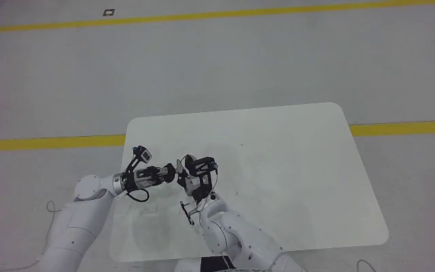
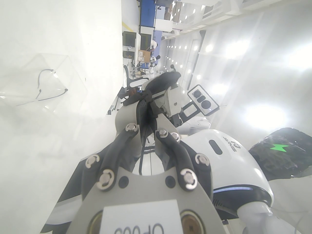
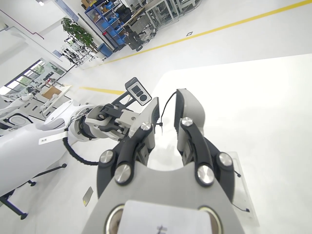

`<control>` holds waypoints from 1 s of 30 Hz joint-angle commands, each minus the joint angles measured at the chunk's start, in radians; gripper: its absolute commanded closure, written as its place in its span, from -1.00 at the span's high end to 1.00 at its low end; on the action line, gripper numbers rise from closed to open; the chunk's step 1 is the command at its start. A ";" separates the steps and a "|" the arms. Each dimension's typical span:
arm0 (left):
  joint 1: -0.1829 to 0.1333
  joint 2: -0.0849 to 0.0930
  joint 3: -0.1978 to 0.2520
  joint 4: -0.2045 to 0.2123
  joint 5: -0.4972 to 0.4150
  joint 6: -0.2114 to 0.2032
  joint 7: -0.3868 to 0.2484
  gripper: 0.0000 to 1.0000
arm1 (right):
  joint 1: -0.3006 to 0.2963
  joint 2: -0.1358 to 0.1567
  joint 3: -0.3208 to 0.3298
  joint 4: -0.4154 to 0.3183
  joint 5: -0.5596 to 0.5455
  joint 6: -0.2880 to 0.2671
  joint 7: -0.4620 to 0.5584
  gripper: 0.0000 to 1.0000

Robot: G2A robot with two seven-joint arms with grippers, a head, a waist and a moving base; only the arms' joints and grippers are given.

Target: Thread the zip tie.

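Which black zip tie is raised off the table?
The zip tie arcing between the right gripper's open jaws; the other zip ties lie flat in the clear tray.

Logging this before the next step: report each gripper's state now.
Left gripper: closed, apparently on the zip tie.
Right gripper: open, fingers either side of the zip tie.
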 commanded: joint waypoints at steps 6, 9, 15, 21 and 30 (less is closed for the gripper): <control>0.000 0.000 0.000 0.000 0.000 0.000 0.000 -1.00 | -0.054 0.034 0.053 -0.058 0.028 -0.091 0.038 1.00; 0.000 0.000 0.000 0.000 0.000 0.000 0.000 -1.00 | -0.054 0.034 0.053 -0.058 0.028 -0.091 0.038 1.00; 0.001 0.000 -0.002 0.002 0.003 0.007 0.040 -1.00 | -0.062 0.034 0.072 -0.063 0.078 -0.113 0.027 1.00; 0.005 0.003 -0.009 0.036 -0.089 0.026 0.000 -1.00 | -0.084 0.041 0.134 -0.043 0.308 -0.309 0.053 1.00; -0.002 0.027 0.067 0.026 -0.281 0.069 0.000 -1.00 | -0.057 0.042 0.186 0.033 0.708 -0.564 0.217 1.00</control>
